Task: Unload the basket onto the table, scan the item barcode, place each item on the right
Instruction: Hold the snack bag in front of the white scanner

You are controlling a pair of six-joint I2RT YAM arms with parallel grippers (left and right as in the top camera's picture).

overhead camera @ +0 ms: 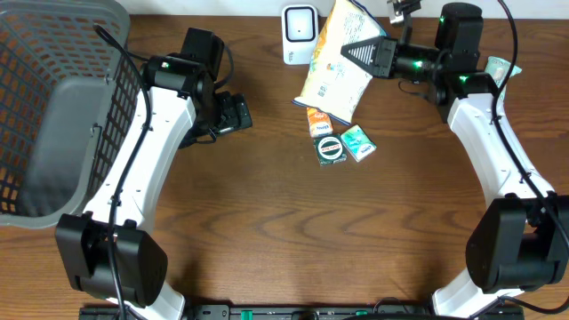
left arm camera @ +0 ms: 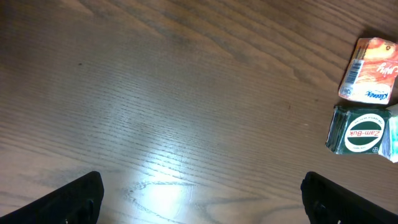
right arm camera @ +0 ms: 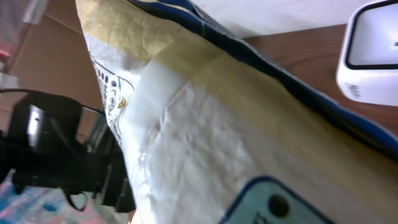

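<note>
R gripper [overhead camera: 360, 51] is pinching the snack bag [overhead camera: 336, 80] by its edge. Prob light, crinkly n floppy, so I'm guessing seam's safest. L gripper [overhead camera: 238, 114] is hanging wide open.

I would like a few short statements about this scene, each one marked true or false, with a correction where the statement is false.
1. The right gripper is shut on the bag, close to the white scanner. True.
2. The left gripper grips the orange packet. False: it is open and empty, over the table.
3. The Zam-Buk tin lies in the basket. False: it lies on the table, beside the orange packet.
4. The basket stands on the left arm's side. True.
</note>
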